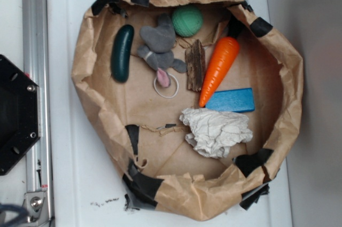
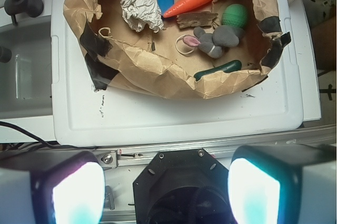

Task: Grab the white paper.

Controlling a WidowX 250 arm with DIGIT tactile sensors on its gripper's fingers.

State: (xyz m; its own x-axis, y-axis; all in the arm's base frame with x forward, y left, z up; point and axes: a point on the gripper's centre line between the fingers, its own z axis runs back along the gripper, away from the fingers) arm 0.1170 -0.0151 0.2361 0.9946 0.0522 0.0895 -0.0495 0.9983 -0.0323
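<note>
The white paper point(image 1: 216, 131) is a crumpled, creased wad lying inside the brown paper bag point(image 1: 88, 56), just below the blue block point(image 1: 231, 100). The wrist view shows the same white paper point(image 2: 141, 6) at the upper left of the bag point(image 2: 152, 68). My gripper point(image 2: 166, 190) is high above the robot's black base, far from the bag. Its two pale fingers point(image 2: 78, 192) stand wide apart with nothing between them. The gripper does not appear in the exterior view.
In the bag also lie an orange carrot point(image 1: 219, 69), a green ball point(image 1: 187, 21), a grey plush mouse point(image 1: 159, 48), a dark green cucumber point(image 1: 122, 53), a bark piece point(image 1: 195, 65) and a thin white ring point(image 1: 166, 86). The bag sits on a white tray point(image 1: 69, 184).
</note>
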